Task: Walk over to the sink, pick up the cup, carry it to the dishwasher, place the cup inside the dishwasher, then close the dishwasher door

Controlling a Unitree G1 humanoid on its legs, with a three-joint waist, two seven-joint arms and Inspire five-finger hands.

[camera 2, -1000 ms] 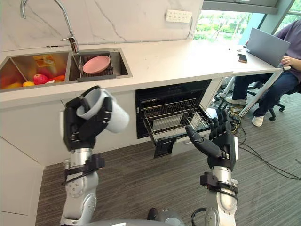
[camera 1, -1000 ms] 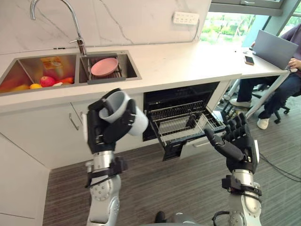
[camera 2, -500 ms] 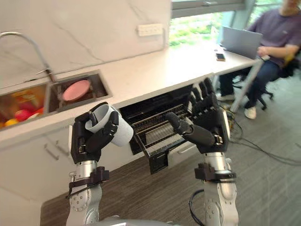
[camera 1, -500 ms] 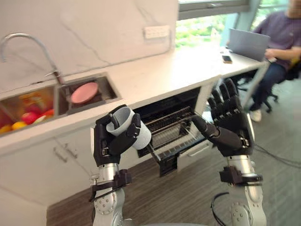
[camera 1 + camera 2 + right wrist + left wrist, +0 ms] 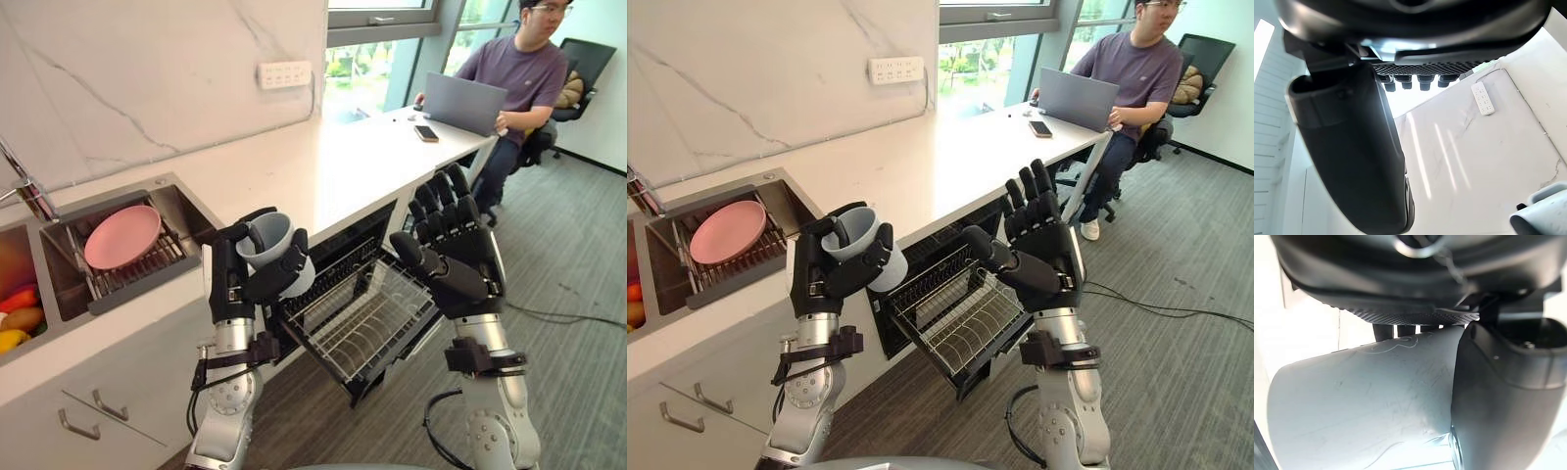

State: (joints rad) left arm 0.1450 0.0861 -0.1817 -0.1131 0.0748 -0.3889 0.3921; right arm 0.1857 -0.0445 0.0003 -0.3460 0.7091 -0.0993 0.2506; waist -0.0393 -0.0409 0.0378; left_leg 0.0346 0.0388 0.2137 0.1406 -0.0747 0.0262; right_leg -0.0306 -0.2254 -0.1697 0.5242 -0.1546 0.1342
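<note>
1. Found the left hand [image 5: 231, 286] raised, its fingers [image 5: 284, 270] and thumb curled tight round the cup [image 5: 272, 238]. Confirmed the grip in the left wrist view. Judged the mouth-up, slightly tilted hold as meant to keep the cup secure in the carry.
2. Noted the right hand [image 5: 460, 257] lifted beside it with fingers straight and spread, holding nothing. Judged it kept free for the door.
3. Observed the dishwasher rack [image 5: 377, 315] pulled out just below and between the two hands. Judged it ready to take the cup, which is not yet placed.
4. Recorded the desk [image 5: 294, 166] above, and the sink [image 5: 191, 211] with a pink plate [image 5: 122, 236], well apart from the cup.
5. Logged a seated person [image 5: 519, 73] with a laptop [image 5: 462, 103] at the far end, clear of the work.
</note>
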